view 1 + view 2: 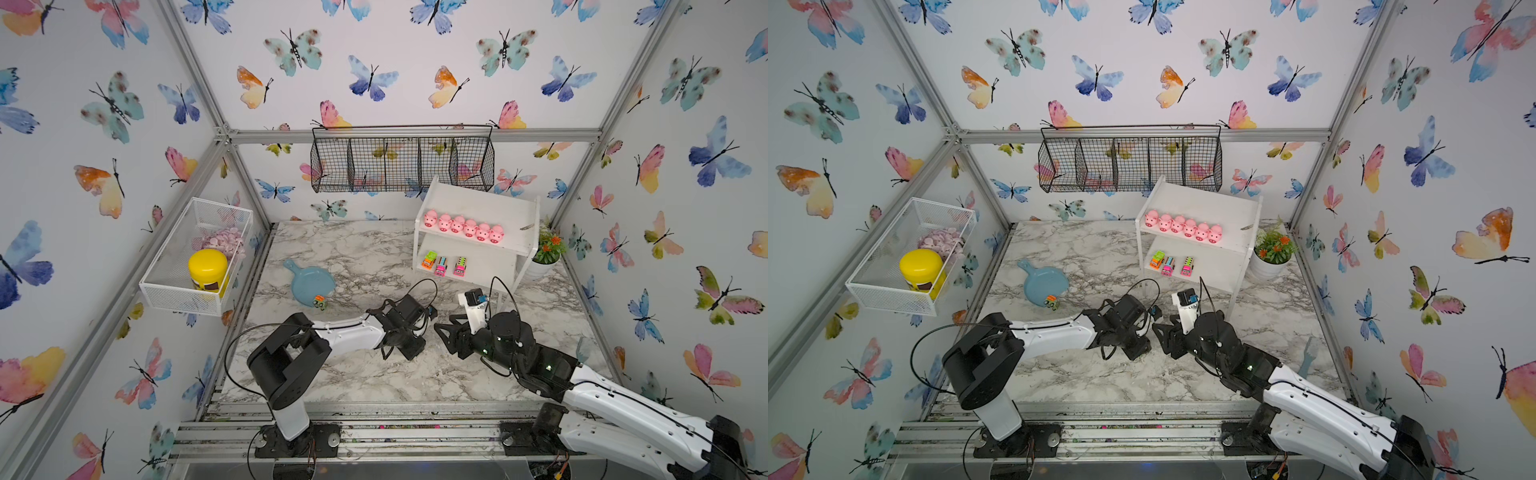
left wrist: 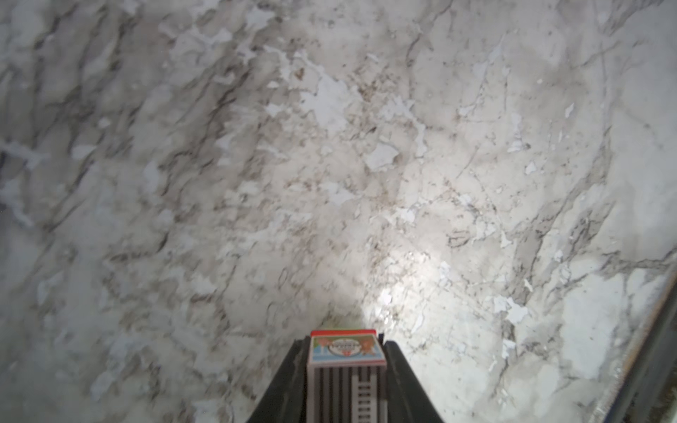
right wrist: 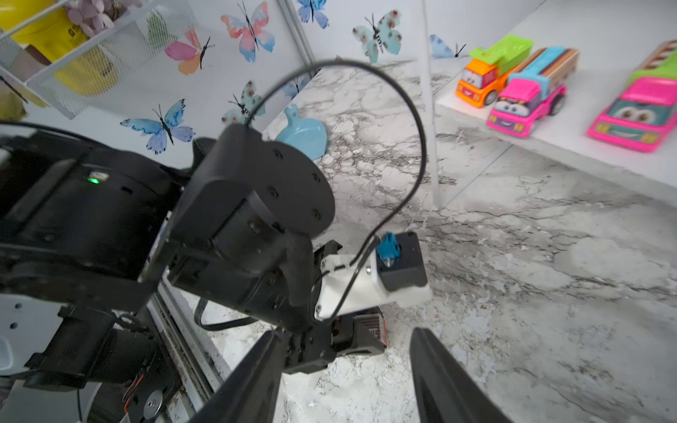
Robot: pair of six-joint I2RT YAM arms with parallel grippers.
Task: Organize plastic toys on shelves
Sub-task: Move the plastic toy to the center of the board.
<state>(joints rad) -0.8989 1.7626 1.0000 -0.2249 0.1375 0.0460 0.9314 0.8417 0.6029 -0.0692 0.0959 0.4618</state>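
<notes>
The white shelves [image 1: 478, 199] [image 1: 1204, 199] stand at the back right. Several pink pigs [image 1: 463, 226] [image 1: 1183, 226] line the upper board. Three toy trucks [image 1: 444, 264] [image 1: 1169, 266] [image 3: 527, 95] sit on the lower board. Another small truck [image 1: 319, 302] [image 1: 1052, 302] rests on the marble beside the blue dish. My left gripper [image 1: 415, 351] [image 1: 1138, 351] [image 2: 346, 340] is shut on a striped grey toy truck [image 2: 346, 366] with a red end, low over the marble. My right gripper [image 1: 445, 338] [image 1: 1163, 338] [image 3: 346, 331] stands open, facing the left gripper's tip at close range.
A blue pan-shaped dish [image 1: 309, 282] lies at the left of the marble top. A potted plant [image 1: 546, 253] stands right of the shelves. A white mesh basket [image 1: 195, 257] with a yellow jar hangs on the left wall, a black wire basket [image 1: 401, 160] on the back wall.
</notes>
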